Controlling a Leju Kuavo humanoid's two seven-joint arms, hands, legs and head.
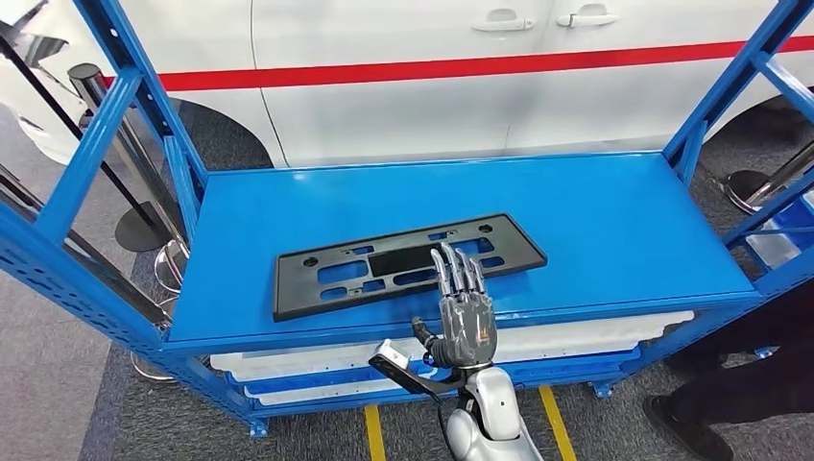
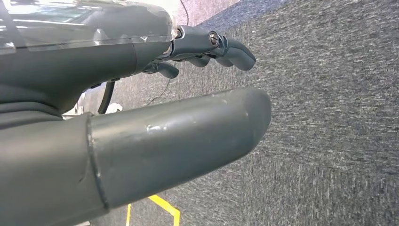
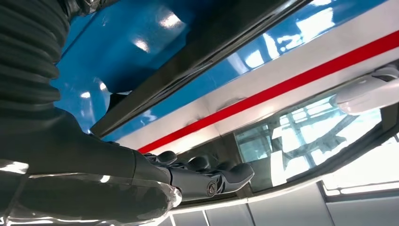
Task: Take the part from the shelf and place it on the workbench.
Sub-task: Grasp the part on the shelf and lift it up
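Behind the blue shelf we see the white side of a car with a red stripe running along it, and grey carpet with yellow floor lines below. On the shelf's top deck lies the part, a flat black rectangular frame with cut-outs, its long side running roughly along the front edge and slightly slanted. Lower levels of the shelf hold white panels.

We see our right hand raised in front of the shelf's front edge, fingers straight, close together and pointing away from us; their tips overlap the near edge of the part, but we cannot tell whether they touch it. It holds nothing. In the right wrist view the part's dark edge crosses the blue deck, with the car's stripe beyond.

Our left hand hangs over the carpet, thumb stretched out and the darker fingers lightly bent, apart from the thumb, holding nothing.

A person's dark shoe and trouser leg stand at the shelf's right end.
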